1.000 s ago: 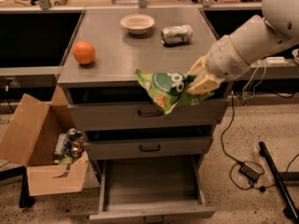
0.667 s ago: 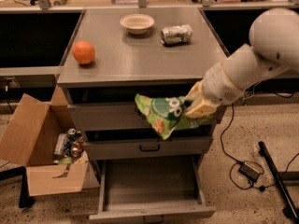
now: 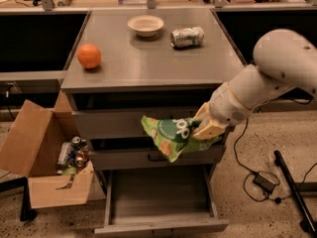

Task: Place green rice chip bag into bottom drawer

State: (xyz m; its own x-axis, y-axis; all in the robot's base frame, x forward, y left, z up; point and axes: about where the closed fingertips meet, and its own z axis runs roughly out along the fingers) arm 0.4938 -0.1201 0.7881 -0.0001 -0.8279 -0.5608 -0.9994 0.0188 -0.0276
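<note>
Pinching glossy green foil chip bag [image 3: 171, 133], trailing leftward from closed hand [image 3: 204, 128], directly above open grey metal bottom drawer [image 3: 158, 195].

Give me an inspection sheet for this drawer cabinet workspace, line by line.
Surface: grey cabinet top, three items on it.
Job's things: green rice chip bag held in the air above the bottom drawer, which is pulled open.
Clutter: orange, bowl, drink can lying on its side.
Grippers: gripper shut on the bag's right end, in front of the cabinet.
Cables: corded power brick on the floor, right.
Surroundings: open cardboard box holding cans, left.
</note>
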